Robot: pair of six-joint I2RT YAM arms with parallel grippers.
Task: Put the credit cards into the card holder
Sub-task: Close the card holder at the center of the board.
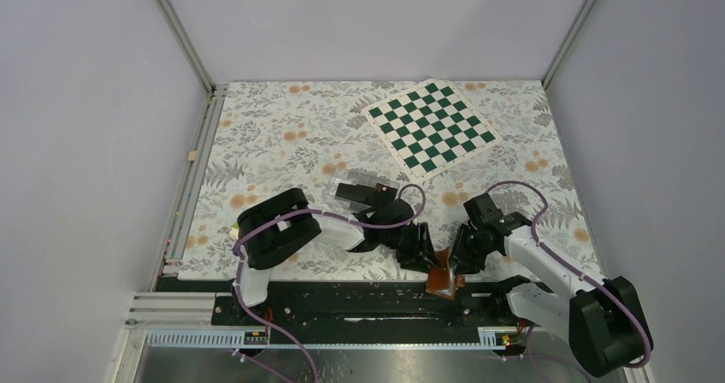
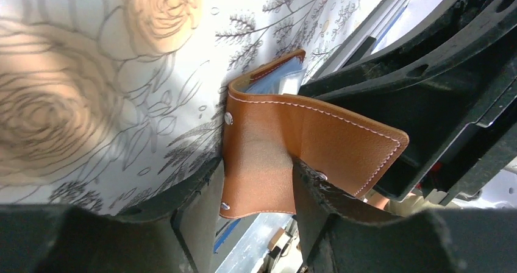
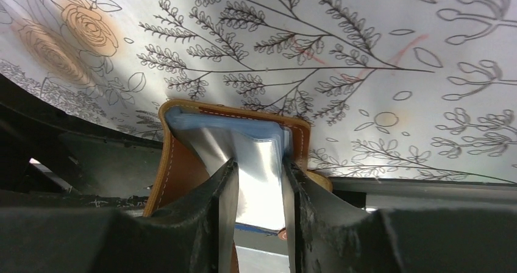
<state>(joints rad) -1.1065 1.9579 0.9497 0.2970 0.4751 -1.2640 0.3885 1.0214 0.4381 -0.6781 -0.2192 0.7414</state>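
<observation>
The card holder is found at the near edge of the table, right of its middle, between both arms. The left fingers are part open at the tan leather cover. The right fingers are clamped on the pale blue-grey sleeves.

Opening the holder is judged to be the step in hand. It is recommended that cover and sleeves be drawn apart gently, so that one pocket is exposed without creasing.

The credit cards are noted in a clear box nearer the table's middle. The holder is stitched in white and fitted with snap studs.
</observation>
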